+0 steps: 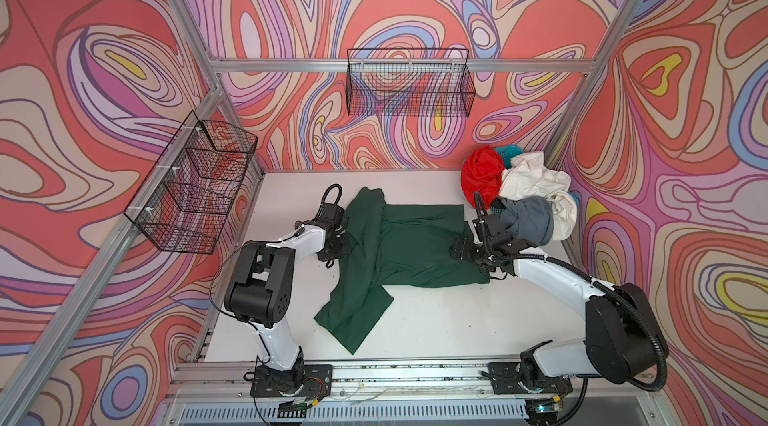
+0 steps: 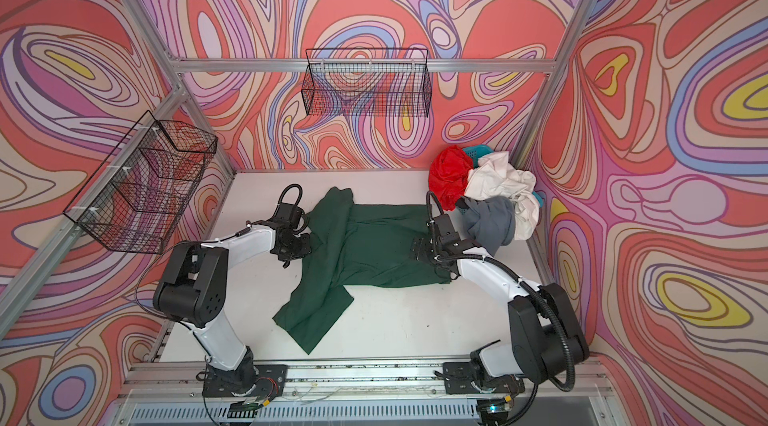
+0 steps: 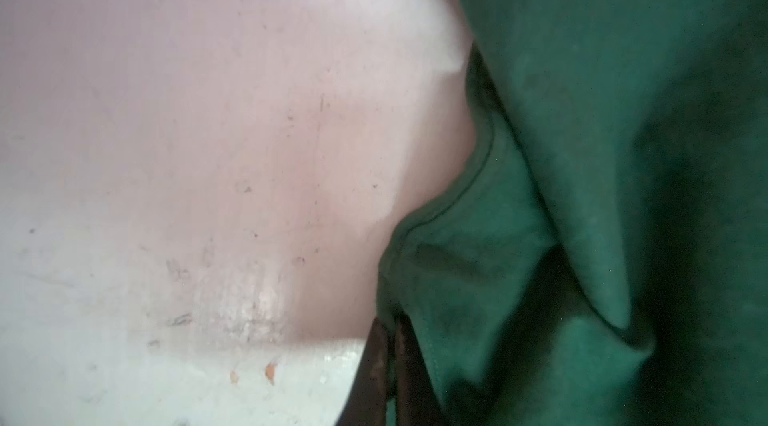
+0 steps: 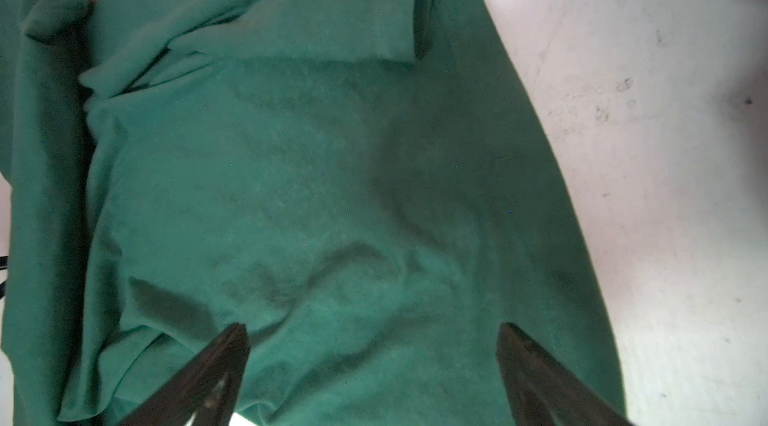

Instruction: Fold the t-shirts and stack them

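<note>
**Green tee: L edge pinched, R claw open over other end**

Re dark green t-shirt (image 1: 399, 245): spread mid-counter (image 1: 436, 320), rumpled, no fold made yet. Long axis side to side in both top views, i.e. claw to claw. Sleeve end w/ loose flaps toward L arm, straighter-edged end toward R arm.

Re left claw (image 3: 387, 334): shut on a stitched edge of the cloth at shirt's L side, pinch plain in left wrist view.

Re right claw (image 4: 372, 332): spread wide, nothing held, low over opposite end of shirt. Touching cloth or just above, can't tell.

One claw per end of the axis, so next move prob. is L claw drawing its edge out to the left to spread the shirt, then letting go.

Re red t-shirt (image 1: 480, 178), off-white t-shirt (image 1: 532, 182) & grey-blue t-shirt (image 1: 528, 220): heaped on turquoise basket (image 1: 505, 150) in far R corner, beyond R arm, near green one's R end.
</note>
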`<state>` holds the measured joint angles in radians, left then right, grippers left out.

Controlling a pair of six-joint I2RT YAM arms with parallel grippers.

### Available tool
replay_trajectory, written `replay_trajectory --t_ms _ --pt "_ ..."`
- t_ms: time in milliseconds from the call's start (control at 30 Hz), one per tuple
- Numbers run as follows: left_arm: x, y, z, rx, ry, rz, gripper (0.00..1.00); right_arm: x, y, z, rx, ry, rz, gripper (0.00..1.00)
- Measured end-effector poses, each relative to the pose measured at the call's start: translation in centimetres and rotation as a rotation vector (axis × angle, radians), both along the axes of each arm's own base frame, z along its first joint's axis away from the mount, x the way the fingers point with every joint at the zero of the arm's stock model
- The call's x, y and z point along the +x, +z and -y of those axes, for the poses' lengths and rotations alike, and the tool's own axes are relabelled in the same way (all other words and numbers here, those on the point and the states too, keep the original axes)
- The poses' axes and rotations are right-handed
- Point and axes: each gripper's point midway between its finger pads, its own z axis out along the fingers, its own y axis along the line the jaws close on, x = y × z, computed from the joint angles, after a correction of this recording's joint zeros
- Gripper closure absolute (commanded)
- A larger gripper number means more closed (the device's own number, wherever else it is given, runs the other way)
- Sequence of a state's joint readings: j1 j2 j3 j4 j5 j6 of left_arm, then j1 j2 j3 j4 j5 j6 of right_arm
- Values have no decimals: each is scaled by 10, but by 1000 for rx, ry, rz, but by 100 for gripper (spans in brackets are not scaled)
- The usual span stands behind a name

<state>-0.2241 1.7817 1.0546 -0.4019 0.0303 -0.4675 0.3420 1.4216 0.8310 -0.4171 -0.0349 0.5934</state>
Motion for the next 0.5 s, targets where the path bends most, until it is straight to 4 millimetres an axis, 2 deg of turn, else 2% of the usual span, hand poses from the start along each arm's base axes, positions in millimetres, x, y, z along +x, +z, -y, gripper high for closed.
replay_trajectory --t_ms 200,500 --pt "6 10 -23 109 30 11 100 0 -8 6 -36 -11 -18 2" --pt "11 50 -102 225 231 96 100 12 -12 15 -135 -18 -50 2"
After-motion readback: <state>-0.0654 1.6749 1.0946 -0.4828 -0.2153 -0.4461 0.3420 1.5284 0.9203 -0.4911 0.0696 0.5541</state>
